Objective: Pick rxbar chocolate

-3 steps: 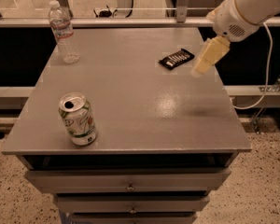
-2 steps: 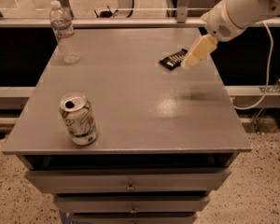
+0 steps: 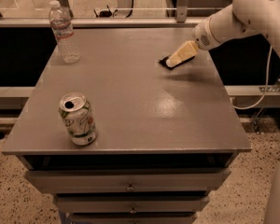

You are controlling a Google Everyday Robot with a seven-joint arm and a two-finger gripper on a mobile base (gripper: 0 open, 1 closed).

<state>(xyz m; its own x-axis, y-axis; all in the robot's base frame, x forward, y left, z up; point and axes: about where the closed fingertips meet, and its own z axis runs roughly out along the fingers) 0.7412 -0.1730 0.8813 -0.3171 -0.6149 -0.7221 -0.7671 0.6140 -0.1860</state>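
The cream gripper (image 3: 178,58) swings left and now sits over the flat black-wrapped rxbar chocolate (image 3: 164,62), upper right of frame. Its spread I can't tell; the grasp looks close.

A: so what's sitting on the surface (image 3: 130,101)?
B: soda can (image 3: 78,119) front left, water bottle (image 3: 63,31) back left corner, both upright, well apart. drawers (image 3: 129,186) underneath. tool (image 3: 171,61) low over the far right.
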